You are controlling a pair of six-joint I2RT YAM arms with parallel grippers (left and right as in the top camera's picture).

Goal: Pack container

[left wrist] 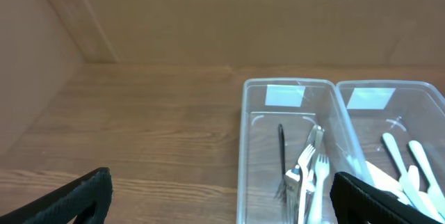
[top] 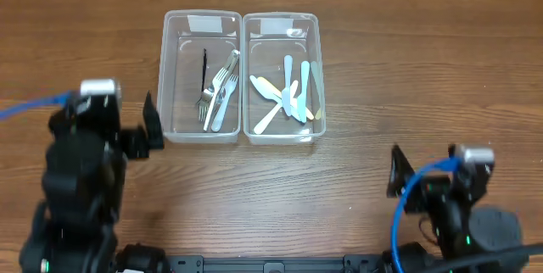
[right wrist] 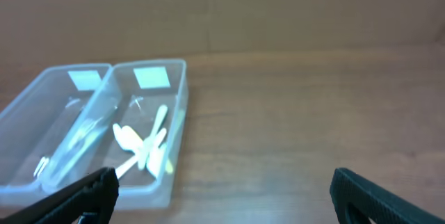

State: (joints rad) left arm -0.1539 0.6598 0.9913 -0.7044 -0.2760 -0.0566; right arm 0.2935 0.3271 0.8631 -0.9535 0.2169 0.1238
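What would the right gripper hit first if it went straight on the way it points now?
Probably nothing close: the right gripper points over bare table, and the container of pale utensils sits off to its left. Depth beyond is unclear.

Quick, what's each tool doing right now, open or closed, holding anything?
Left tool: open, holding nothing.
Right tool: open, holding nothing.

Left container point(top: 163, 78) and right container point(top: 320, 78) touch; open table point(top: 356, 180) all round.
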